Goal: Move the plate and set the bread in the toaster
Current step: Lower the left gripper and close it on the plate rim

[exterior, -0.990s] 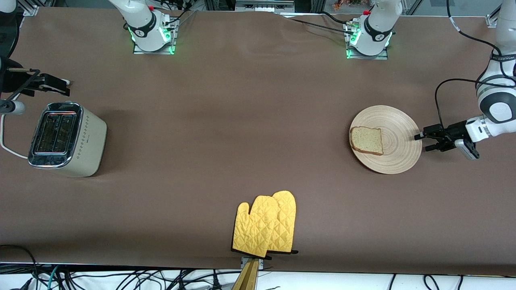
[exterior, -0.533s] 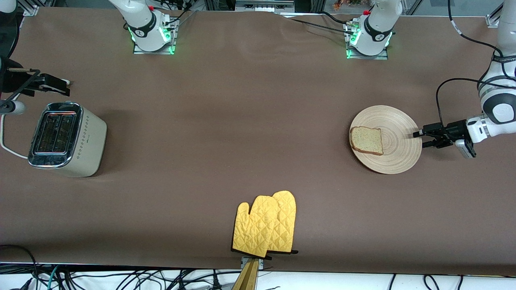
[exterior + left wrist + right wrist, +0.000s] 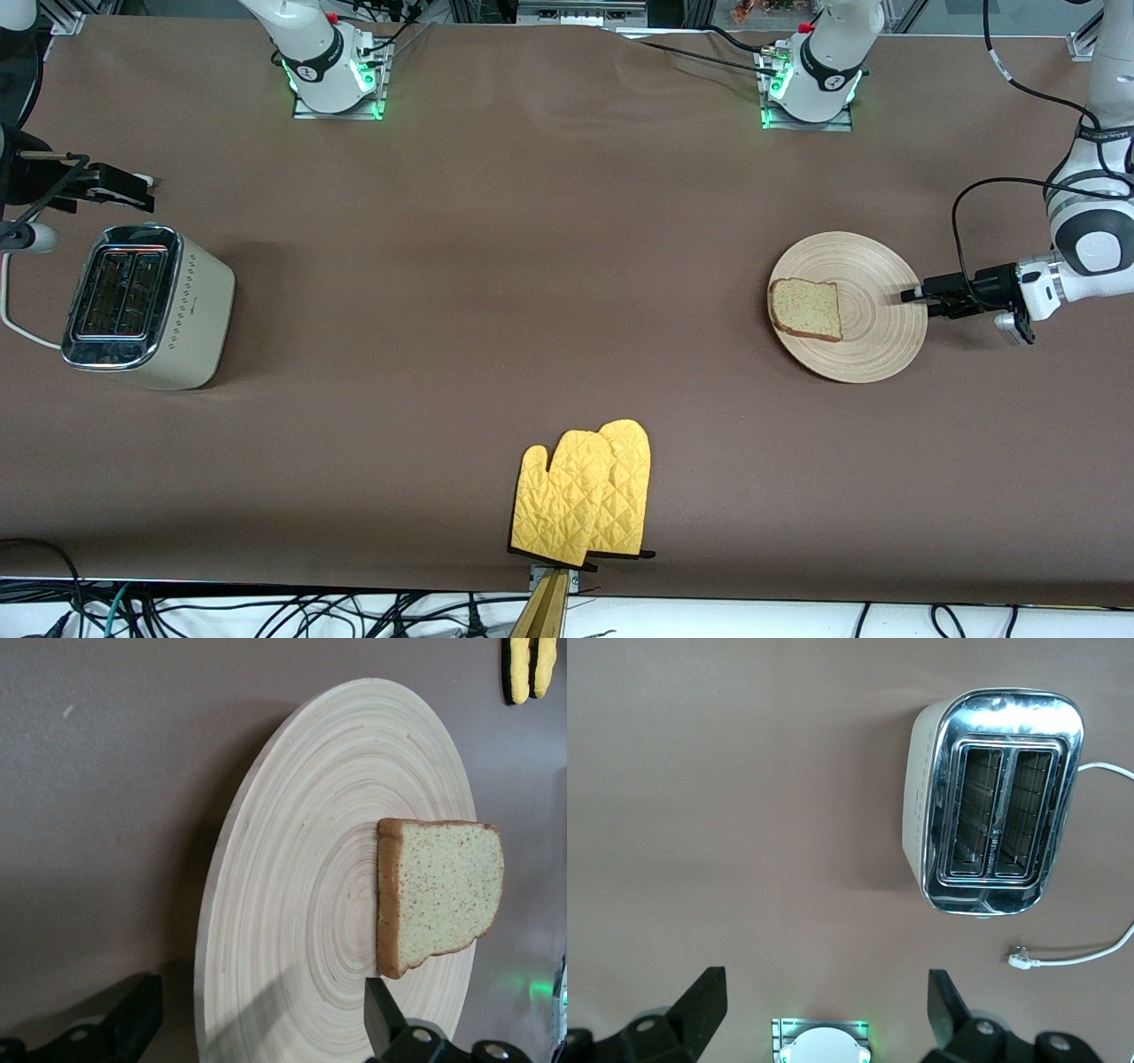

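1. Left gripper (image 3: 914, 298) sits low at the plate (image 3: 873, 292) edge on the left arm's end of the table; I see its fingers (image 3: 133, 1019) spread wide, straddling the rim, nothing gripped.
2. Bread (image 3: 805, 308) lies flat on the plate, on the part away from my left gripper, toward the right arm's end.
3. Right gripper (image 3: 111, 182) hangs in the air by the toaster (image 3: 146, 306), fingers (image 3: 700, 1001) wide apart, empty; this arm waits.
4. Toaster stands upright, both slots empty; its white cord (image 3: 1076, 952) lies unplugged on the table.
5. Yellow oven mitts (image 3: 583, 494) lie at the table edge nearest the front camera, well apart from both grippers.
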Available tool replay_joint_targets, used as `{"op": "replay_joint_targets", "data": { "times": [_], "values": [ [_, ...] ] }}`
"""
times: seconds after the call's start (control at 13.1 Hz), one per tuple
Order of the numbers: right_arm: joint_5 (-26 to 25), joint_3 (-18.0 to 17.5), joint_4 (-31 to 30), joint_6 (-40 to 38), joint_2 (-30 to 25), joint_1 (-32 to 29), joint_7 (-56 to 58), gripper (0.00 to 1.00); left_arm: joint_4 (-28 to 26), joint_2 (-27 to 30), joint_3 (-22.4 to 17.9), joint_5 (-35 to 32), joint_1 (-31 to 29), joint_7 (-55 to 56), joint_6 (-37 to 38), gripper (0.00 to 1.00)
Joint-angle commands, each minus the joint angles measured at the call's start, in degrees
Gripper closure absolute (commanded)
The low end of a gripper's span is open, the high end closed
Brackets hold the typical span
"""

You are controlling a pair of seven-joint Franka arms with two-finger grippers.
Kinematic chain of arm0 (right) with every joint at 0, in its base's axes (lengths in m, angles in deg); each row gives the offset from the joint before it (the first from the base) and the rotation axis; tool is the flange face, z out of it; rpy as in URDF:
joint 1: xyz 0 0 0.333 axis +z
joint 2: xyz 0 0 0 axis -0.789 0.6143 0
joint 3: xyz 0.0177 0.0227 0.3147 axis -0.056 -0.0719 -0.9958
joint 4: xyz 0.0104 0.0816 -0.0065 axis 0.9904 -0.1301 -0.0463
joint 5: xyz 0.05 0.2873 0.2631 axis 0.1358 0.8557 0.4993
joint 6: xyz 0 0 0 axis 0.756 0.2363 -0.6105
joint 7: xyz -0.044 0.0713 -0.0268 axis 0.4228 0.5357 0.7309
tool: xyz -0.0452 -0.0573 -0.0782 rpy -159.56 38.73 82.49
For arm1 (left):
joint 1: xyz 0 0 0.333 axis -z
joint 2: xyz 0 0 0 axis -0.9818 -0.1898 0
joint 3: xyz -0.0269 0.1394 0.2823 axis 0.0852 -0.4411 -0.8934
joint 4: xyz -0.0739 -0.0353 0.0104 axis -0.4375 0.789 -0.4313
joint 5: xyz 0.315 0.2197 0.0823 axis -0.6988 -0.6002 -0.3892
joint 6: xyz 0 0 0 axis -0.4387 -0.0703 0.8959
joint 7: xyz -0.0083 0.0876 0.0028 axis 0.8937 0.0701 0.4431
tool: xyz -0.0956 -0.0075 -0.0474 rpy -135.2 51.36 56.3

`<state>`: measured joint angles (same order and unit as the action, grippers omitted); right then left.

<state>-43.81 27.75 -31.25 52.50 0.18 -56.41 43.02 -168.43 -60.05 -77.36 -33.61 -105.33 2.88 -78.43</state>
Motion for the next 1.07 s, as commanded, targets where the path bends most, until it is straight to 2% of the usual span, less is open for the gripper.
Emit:
{"op": "replay_joint_targets", "data": {
  "times": [0.0, 0.15, 0.53, 0.76, 0.99],
  "values": [
    [0.93, -0.04, 1.41, -0.35, 0.57, -0.43, 0.33, 0.00, 0.73, -0.39, -0.26, 1.77, -0.01, 4.12, 2.49, 0.00],
    [0.93, -0.04, 1.41, -0.26, 0.65, -0.43, 0.33, 0.00, 0.73, -0.48, -0.26, 2.73, -0.01, 5.97, 3.28, 0.00],
    [0.93, -0.04, 1.50, -0.26, 0.65, -0.43, 0.33, 0.00, 0.73, -1.88, -0.26, 4.14, 0.16, 6.24, 3.64, 0.22],
    [0.93, 0.05, 1.50, -0.26, 0.65, -0.43, 0.33, 0.00, 0.73, -2.32, -0.26, 4.14, 0.16, 6.16, 3.55, 0.38],
    [0.93, 0.05, 1.50, -0.26, 0.65, -0.43, 0.33, 0.00, 0.73, -2.94, -0.34, 4.05, 0.25, 6.07, 3.46, 0.48]
  ]
}}
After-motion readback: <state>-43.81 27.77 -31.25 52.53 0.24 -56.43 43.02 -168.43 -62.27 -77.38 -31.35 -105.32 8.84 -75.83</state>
